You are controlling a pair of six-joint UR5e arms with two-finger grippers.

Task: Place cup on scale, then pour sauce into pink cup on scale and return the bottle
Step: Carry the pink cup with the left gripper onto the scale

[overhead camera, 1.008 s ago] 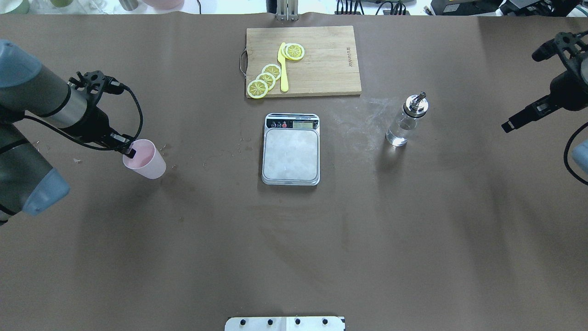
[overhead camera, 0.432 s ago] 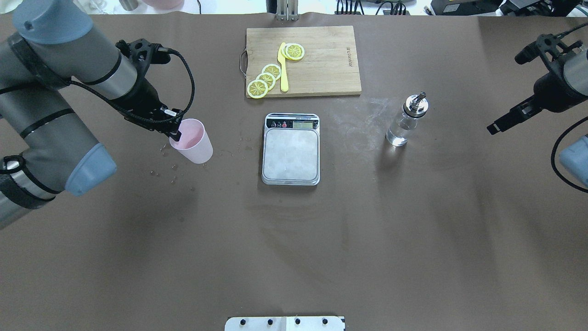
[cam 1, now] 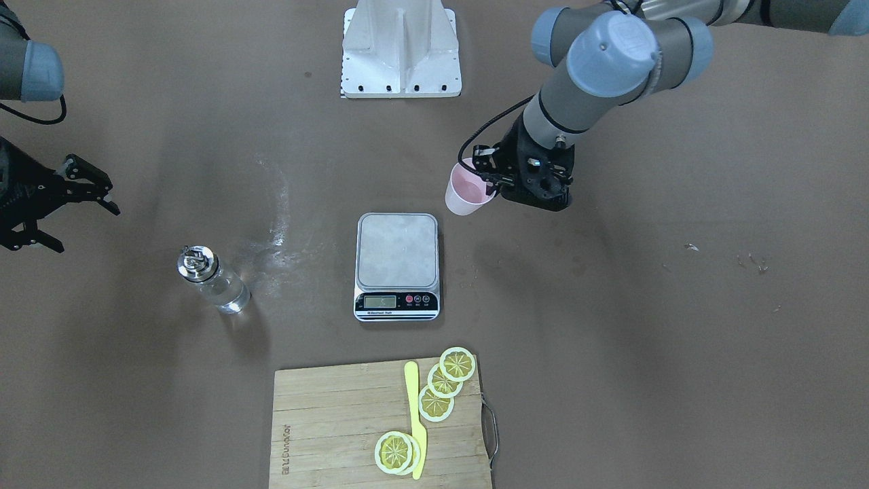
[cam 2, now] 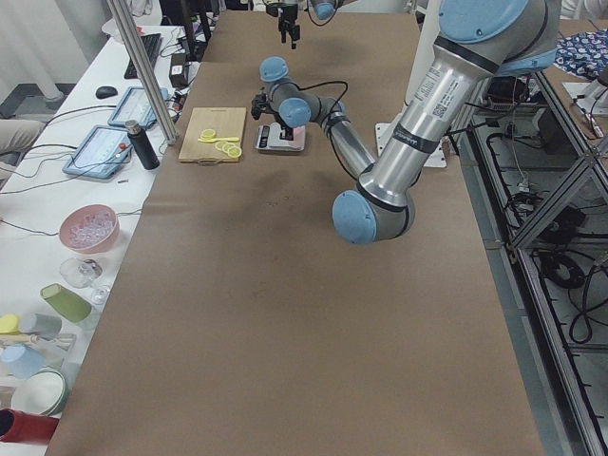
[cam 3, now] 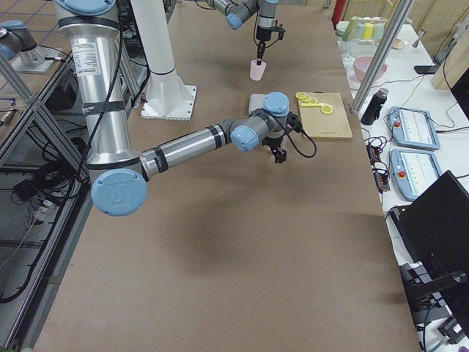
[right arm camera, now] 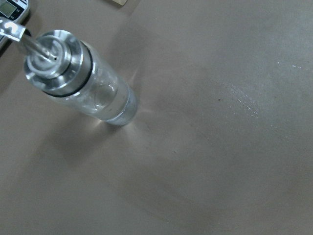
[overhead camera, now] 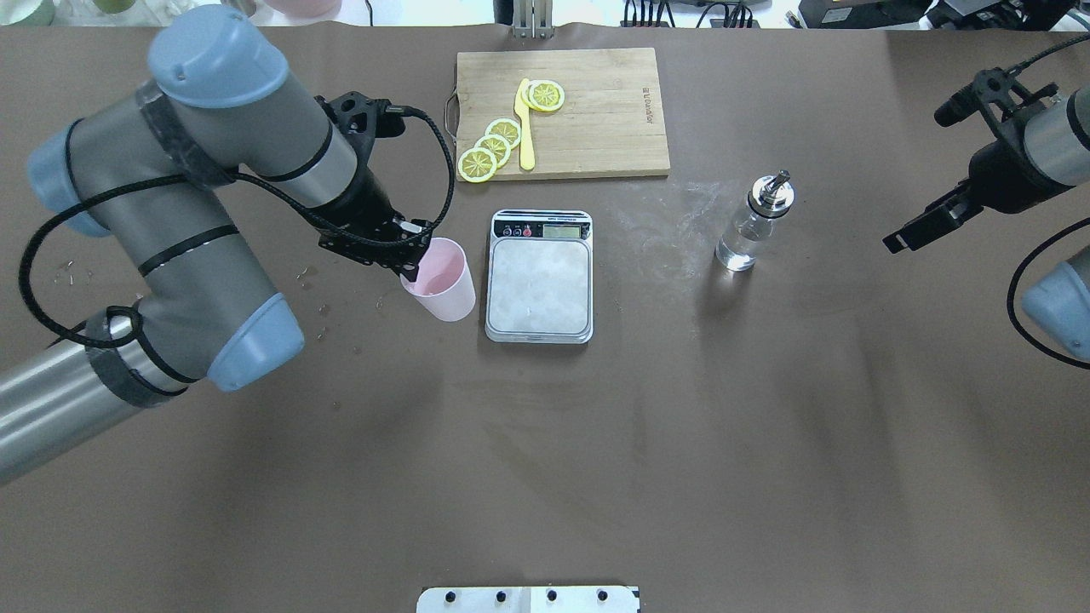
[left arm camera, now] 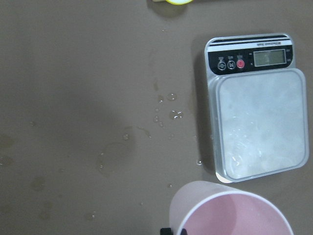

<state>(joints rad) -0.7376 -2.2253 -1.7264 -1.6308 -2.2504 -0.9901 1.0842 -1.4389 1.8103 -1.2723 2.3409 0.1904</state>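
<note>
Right now my left gripper (overhead camera: pixel 415 272) pinches the cup (overhead camera: pixel 444 288) by its rim, just left of the scale (overhead camera: pixel 539 285) and not yet over it. Next, I judge, shift right and set it down centred. My right gripper (cam 1: pixel 81 225) hangs open and empty, well right of the bottle (overhead camera: pixel 754 223). Farther off, the cutting board (overhead camera: pixel 596 119) blocks nothing.

Count on the counter (overhead camera: pixel 766 443): 1 pink cup (overhead camera: pixel 447 294), 1 scale (overhead camera: pixel 539 285), 1 glass bottle (overhead camera: pixel 752 230), 1 cutting board (overhead camera: pixel 605 111) top centre, holding 1 yellow knife (overhead camera: pixel 525 128) and 5 lemon slices (overhead camera: pixel 478 164), two overlapping. 2 robot arms (overhead camera: pixel 213 162).
</note>
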